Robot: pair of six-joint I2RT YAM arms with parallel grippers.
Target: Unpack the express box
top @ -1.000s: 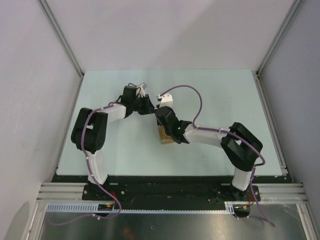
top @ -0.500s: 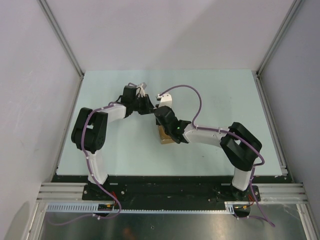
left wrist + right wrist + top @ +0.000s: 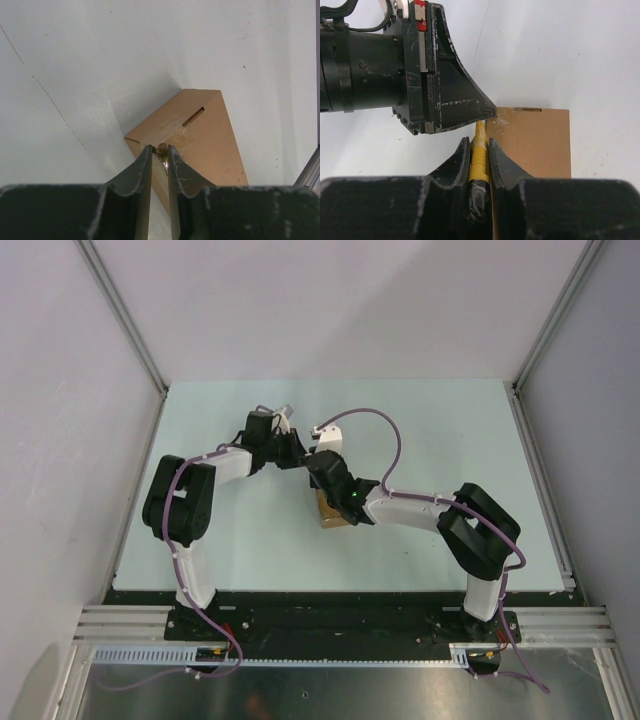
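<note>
At mid-surface: the express box point(image 3: 329, 513) lies flat on the pale surface point(image 3: 450, 440), flaps down, half hidden under the right arm.
Right end effector point(image 3: 479, 142): closed tight on a yellow-and-black utility knife point(image 3: 478, 160), which points forward past the fingertips.
Left end effector point(image 3: 160, 148): jaws nearly together, with a small yellowish piece between the tips. It is probably the knife's front end, but I cannot tell whether it is truly clamped.
Key relation: the knife's long axis runs along the box's near-left edge, with the carton just to the right of the blade line. The left end effector comes in from the opposite side and meets the knife tip at the box corner.
Nearer arm: both are at the box. The right one reaches over it and the left one stops at its edge.
Right wrist view alone shows: the knife handle and the left fingertip sitting over the tip.
Left wrist view alone shows: the box's slanted top with a slot and a glossy tape patch near the corner.
Top view: cannot show either jaw gap.
</note>
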